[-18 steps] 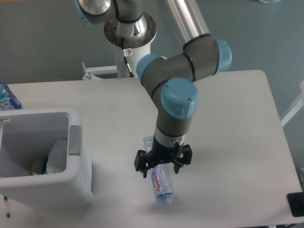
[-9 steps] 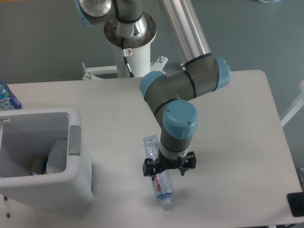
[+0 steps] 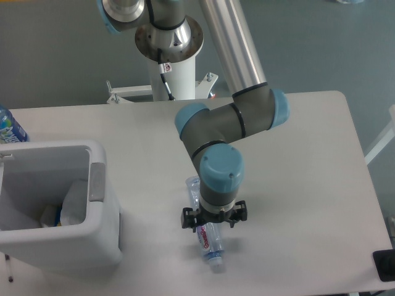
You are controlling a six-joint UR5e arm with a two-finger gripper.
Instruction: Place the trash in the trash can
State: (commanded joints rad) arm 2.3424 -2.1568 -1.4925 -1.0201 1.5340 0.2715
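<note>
The trash I see is a flattened clear plastic bottle with a white label and red lettering. It lies on the white table, right of the trash can. My gripper points straight down over the bottle's middle. It is open, with the fingers still above the bottle. The wrist hides the part of the bottle under it. The trash can is a large white bin at the left edge with a grey tab on its right rim. White items lie inside it.
A blue-labelled bottle stands at the far left behind the bin. A black object sits at the table's front right corner. The robot's base column rises behind the table's back edge.
The wrist has dropped lower over the bottle and shifted slightly left. The fingers are still above the bottle. The bottle has stayed in place.
</note>
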